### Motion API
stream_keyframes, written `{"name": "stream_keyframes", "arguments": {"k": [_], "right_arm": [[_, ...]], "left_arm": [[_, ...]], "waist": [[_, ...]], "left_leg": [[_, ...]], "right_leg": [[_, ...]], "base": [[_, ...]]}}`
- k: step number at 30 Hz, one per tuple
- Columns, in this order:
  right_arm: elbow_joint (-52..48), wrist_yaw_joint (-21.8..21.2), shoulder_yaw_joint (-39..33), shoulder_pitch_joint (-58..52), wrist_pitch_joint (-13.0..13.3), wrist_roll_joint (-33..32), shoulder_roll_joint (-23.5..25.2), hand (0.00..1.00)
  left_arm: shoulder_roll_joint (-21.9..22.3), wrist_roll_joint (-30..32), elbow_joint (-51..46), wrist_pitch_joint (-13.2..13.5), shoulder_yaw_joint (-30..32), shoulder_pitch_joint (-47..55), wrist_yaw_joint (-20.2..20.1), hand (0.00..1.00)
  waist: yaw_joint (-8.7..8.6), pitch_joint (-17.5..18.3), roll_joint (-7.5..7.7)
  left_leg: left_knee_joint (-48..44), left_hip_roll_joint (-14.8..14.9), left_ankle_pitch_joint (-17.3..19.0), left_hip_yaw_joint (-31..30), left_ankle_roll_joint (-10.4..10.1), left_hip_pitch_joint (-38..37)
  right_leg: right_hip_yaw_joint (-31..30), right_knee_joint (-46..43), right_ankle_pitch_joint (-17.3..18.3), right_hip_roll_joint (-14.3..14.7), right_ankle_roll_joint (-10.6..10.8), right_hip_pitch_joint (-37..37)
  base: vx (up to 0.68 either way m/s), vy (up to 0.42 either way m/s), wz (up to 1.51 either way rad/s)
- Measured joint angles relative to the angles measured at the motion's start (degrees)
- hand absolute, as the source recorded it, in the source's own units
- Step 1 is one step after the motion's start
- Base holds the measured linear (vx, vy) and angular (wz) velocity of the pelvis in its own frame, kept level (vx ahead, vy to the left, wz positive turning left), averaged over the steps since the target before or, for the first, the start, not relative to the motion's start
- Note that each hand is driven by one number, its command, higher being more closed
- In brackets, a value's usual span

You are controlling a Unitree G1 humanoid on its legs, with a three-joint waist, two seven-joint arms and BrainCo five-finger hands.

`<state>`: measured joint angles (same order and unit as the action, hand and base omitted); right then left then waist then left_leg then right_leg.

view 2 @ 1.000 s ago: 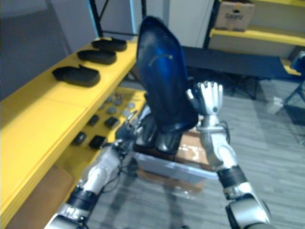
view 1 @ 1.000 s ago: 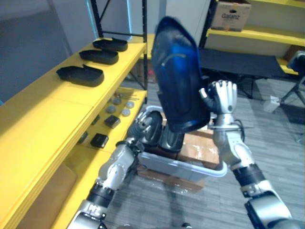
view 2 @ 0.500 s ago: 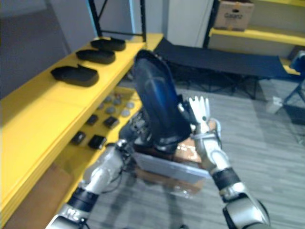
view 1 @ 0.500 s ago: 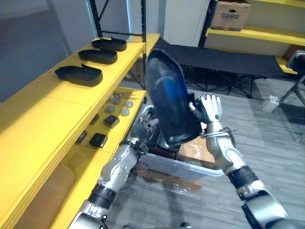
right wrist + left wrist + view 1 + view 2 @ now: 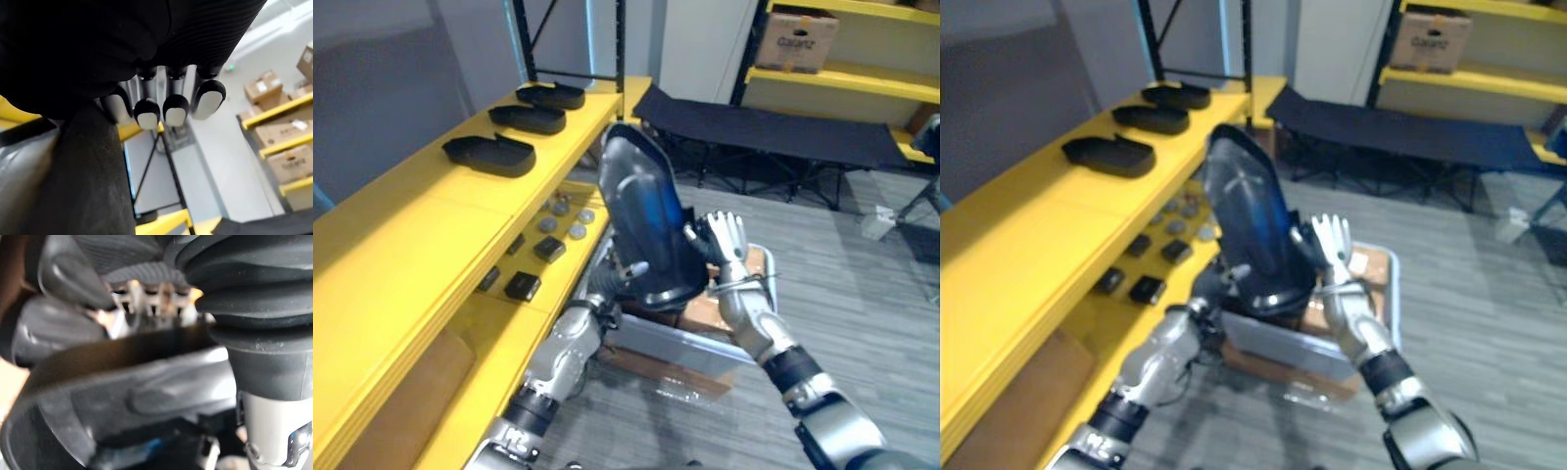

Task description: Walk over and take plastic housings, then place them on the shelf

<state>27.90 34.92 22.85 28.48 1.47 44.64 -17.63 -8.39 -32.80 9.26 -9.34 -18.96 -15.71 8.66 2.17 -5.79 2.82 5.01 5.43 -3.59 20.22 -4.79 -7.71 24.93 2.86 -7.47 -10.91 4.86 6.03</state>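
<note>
A big glossy dark plastic housing (image 5: pixel 644 223) stands nearly upright in the air between my two hands, above a grey bin (image 5: pixel 677 345). My right hand (image 5: pixel 726 238) is closed on its right edge, gripping it. Low on the housing's left side sits my left hand (image 5: pixel 619 272), with the housing's rim (image 5: pixel 122 357) running across in front of it in the left wrist view. To the left runs the yellow shelf (image 5: pixel 406 240). Three black housings (image 5: pixel 489 154) (image 5: pixel 527 118) (image 5: pixel 557 95) lie in a row on its top board.
The lower shelf board carries small black boxes (image 5: pixel 522 286) and round grey parts (image 5: pixel 564 211). Cardboard (image 5: pixel 705 311) lies in the bin. A black folding cot (image 5: pixel 773 132) stands behind. On a yellow rack at the back right rests a cardboard box (image 5: pixel 795 43).
The housing and both hands have come down and moved away from me, the housing still held by my right hand. The whole view has shifted slightly.
</note>
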Motion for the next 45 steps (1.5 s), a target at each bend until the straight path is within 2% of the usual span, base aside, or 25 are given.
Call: {"name": "stream_keyframes", "arguments": {"k": [4,5,8,10,12,13,17,24,28,29,35,38,40,42,44,45], "right_arm": [[0.0,0.0,1.4,-1.1,1.2,-1.2,1.6,1.0],[0.0,0.0,1.5,-1.4,1.3,-1.2,2.0,1.0],[-0.1,0.0,1.5,-3.4,2.3,-2.4,3.1,1.0],[-0.6,0.0,1.6,-5.3,2.3,-3.5,3.7,1.0],[-0.8,0.0,1.6,-7.0,2.3,-3.9,3.9,1.0],[-0.9,0.0,1.8,-8.2,2.6,-4.6,3.9,1.0],[-4.0,0.2,2.2,-11.4,4.6,-5.7,4.2,1.0],[-7.1,0.5,3.6,-13.5,5.0,-5.8,5.7,1.0],[-7.6,1.5,4.0,-14.7,6.6,-5.7,5.7,1.0],[-7.8,1.5,4.0,-14.8,6.7,-5.7,5.6,0.0],[-11.7,3.8,4.2,-16.2,9.1,-6.9,5.6,0.0],[-11.9,3.8,4.2,-16.2,10.1,-8.7,5.6,0.0],[-12.1,3.7,4.7,-16.3,11.4,-10.9,5.7,0.0],[-12.9,2.7,5.2,-16.6,12.4,-15.5,6.0,0.0],[-17.2,0.7,4.6,-18.3,13.5,-24.6,7.3,0.0],[-18.8,0.3,3.9,-18.9,13.6,-26.1,7.6,0.0]], "left_arm": [[0.5,1.9,1.6,0.2,0.0,0.1,2.1,0.0],[0.6,1.9,1.9,0.2,0.0,0.1,2.5,1.0],[0.8,2.5,2.8,1.2,0.0,0.4,5.2,1.0],[1.2,2.5,3.1,2.8,0.1,0.7,6.9,1.0],[2.1,2.4,3.3,5.0,0.3,1.1,8.1,1.0],[2.6,2.3,3.3,7.0,0.3,1.7,8.8,1.0],[3.0,1.1,3.3,10.4,1.0,2.9,9.2,1.0],[3.1,-1.0,3.3,10.6,2.8,3.2,8.6,1.0],[2.3,-1.0,3.3,10.5,2.6,3.5,7.4,1.0],[2.2,-1.0,3.3,10.5,2.7,3.5,7.1,1.0],[1.9,-3.2,3.3,10.6,2.8,4.3,3.4,1.0],[1.9,-3.1,3.3,10.6,2.4,5.5,3.4,1.0],[1.9,-0.5,3.3,10.7,2.3,6.4,3.9,1.0],[2.1,3.9,2.8,11.8,2.3,7.6,5.5,1.0],[2.3,8.2,-1.6,12.7,2.5,9.7,8.8,1.0],[2.4,9.5,-2.6,13.2,2.6,10.3,9.5,1.0]], "waist": [[0.01,0.4,0.62],[0.02,0.5,0.64],[0.15,0.5,0.7],[0.13,0.5,0.71],[0.06,0.5,0.7],[0.04,0.5,0.71],[-0.25,0.5,0.71],[-0.72,0.8,1.08],[-0.86,1.0,1.37],[-0.88,1.0,1.4],[-1.32,1.1,1.61],[-1.4,1.2,1.62],[-1.46,1.2,1.57],[-1.48,1.5,1.39],[-1.45,1.7,1.13],[-1.42,1.7,1.04]], "left_leg": [[0.0,0.0,-0.2,-0.8,0.0,0.5],[0.0,0.0,-0.2,-0.8,0.0,0.5],[0.0,0.0,-0.3,-0.7,0.1,0.5],[0.0,0.0,-0.3,-0.7,0.1,0.5],[0.0,0.0,-0.3,-0.6,0.1,0.5],[0.0,0.0,-0.2,-0.6,0.1,0.5],[0.0,0.1,-0.2,-0.3,0.0,0.4],[0.1,0.1,-0.1,1.1,-0.1,-0.1],[0.1,0.1,-0.1,1.9,-0.1,-0.2],[0.1,0.1,-0.1,2.1,-0.1,-0.2],[0.1,0.1,-0.1,2.3,-0.1,-0.3],[0.1,0.1,-0.1,2.4,-0.1,-0.3],[0.1,0.0,-0.1,2.5,-0.1,-0.3],[0.1,-0.1,0.0,2.6,-0.1,-0.3],[0.1,-0.3,0.0,2.8,-0.1,-0.3],[0.1,-0.3,0.0,3.0,-0.1,-0.3]], "right_leg": [[0.4,0.0,0.0,0.0,0.0,0.0],[0.4,0.0,0.0,0.0,0.0,0.0],[0.4,0.0,0.0,0.0,0.0,0.0],[0.3,0.0,0.0,0.0,0.0,0.0],[0.3,0.0,0.0,0.0,0.0,-0.1],[0.2,0.0,0.0,0.0,0.0,-0.1],[-0.1,0.3,0.0,0.1,0.0,-0.1],[-1.6,0.7,0.0,0.1,0.0,-0.5],[-2.1,0.7,-0.1,0.1,0.1,-0.9],[-2.2,0.7,-0.1,0.1,0.1,-0.9],[-2.6,0.7,-0.2,0.0,0.2,-1.0],[-2.7,0.7,-0.1,0.0,0.2,-1.1],[-2.7,0.7,-0.1,0.1,0.1,-1.1],[-2.8,0.6,-0.1,0.3,0.1,-1.3],[-2.8,0.3,-0.1,0.3,0.1,-1.7],[-2.8,0.2,-0.1,0.3,0.1,-1.7]], "base": [[0.01,0.016,0.07],[0.0,0.0,0.0],[0.0,0.0,0.0],[0.0,0.0,0.0],[0.0,0.0,0.0],[0.0,0.0,0.0],[0.02,0.016,-0.04],[0.01,0.016,-0.11],[0.02,0.021,-0.07],[0.02,0.022,-0.07],[0.01,0.006,-0.01],[0.0,0.007,-0.01],[0.0,0.0,0.0],[0.0,0.0,0.0],[0.02,0.021,-0.05],[0.03,0.023,-0.09]]}}
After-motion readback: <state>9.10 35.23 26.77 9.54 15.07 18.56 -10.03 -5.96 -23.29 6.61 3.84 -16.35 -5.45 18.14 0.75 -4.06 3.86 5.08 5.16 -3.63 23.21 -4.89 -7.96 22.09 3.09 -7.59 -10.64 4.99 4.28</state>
